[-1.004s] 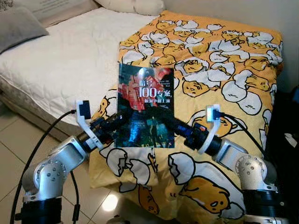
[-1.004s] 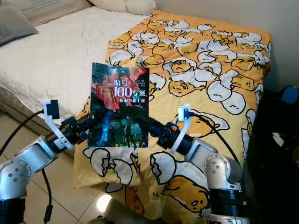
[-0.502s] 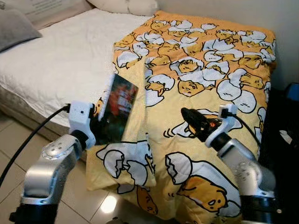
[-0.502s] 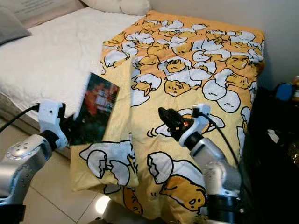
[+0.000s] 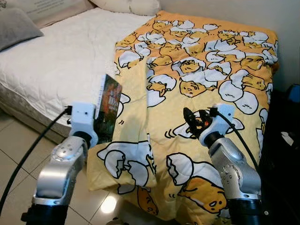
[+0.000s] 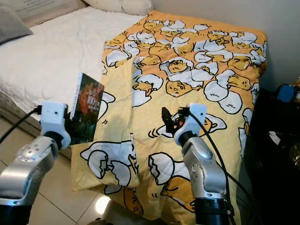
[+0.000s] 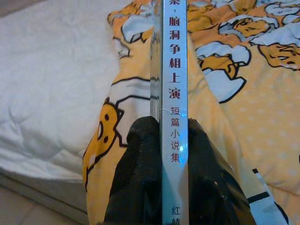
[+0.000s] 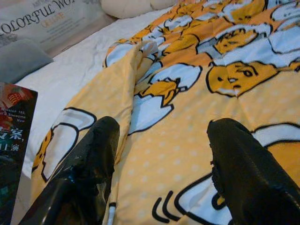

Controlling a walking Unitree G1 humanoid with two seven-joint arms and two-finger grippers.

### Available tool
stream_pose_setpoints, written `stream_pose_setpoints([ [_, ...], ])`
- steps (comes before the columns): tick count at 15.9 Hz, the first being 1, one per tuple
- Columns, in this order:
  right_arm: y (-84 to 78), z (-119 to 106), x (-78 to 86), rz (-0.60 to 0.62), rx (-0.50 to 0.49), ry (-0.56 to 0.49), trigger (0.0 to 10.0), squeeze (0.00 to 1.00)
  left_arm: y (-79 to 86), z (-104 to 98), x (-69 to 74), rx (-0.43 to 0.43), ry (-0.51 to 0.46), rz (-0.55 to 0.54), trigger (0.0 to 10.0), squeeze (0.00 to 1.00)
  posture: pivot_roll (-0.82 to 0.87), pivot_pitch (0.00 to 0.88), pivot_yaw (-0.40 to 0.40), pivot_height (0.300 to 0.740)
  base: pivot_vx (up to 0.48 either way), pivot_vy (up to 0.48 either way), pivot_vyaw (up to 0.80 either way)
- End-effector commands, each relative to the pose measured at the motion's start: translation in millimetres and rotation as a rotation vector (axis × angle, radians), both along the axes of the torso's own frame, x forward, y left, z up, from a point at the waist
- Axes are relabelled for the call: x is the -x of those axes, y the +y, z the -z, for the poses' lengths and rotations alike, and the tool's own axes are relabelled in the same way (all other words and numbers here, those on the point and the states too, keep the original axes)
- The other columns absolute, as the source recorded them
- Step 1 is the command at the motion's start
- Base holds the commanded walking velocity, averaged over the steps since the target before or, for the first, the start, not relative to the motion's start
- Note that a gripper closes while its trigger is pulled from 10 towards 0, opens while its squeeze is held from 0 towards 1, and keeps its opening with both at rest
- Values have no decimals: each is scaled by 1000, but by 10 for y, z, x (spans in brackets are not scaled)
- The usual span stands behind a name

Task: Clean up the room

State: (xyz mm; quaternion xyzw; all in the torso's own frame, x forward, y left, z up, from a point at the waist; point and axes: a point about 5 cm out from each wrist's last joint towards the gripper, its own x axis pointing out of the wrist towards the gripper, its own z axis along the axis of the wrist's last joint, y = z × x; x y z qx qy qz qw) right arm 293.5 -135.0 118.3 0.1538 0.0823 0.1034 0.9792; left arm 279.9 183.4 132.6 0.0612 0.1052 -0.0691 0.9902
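My left pincer (image 7: 171, 154) is clamped on the book (image 5: 108, 108), upright over the bed's near left edge; the right pincer (image 8: 164, 173) hovers apart over the quilt (image 5: 211, 61). Next I carry the book away to shelve it.

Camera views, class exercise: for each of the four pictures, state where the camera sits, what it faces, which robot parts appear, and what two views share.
Left eye view: on the head, looking down at the bed and yellow blanket; both silver arms show.
Right eye view: same head, same scene, slightly offset.
Left wrist view: along the left end effector, shut on the book, spine facing the camera.
Right wrist view: along the open right end effector, over the blanket.
Shared: the book and blanket appear in both wrist views.
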Motion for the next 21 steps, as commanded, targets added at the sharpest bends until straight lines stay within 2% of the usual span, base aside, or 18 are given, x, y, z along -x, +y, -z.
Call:
stream_pose_setpoints([
  [1,-48,-24,20,44,28,-11,10000,0,-2,-85,17,-31,-50,22,10000,0,-50,0,31,740,0,0,0],
  [4,-99,4,27,70,47,5,10000,0,-12,-53,42,-6,-27,24,10000,0,-53,0,32,740,0,86,0],
  [6,-119,63,51,83,56,41,10000,0,-42,-32,64,-45,-21,47,10000,0,-25,0,17,740,0,326,-472],
  [12,-24,97,75,61,23,62,10000,0,-37,-37,48,-57,-13,56,10000,0,-27,0,17,740,0,405,-611],
  [21,-23,122,63,67,23,81,10000,0,-92,-46,24,-38,4,80,10000,0,-38,0,18,740,0,433,-626],
])
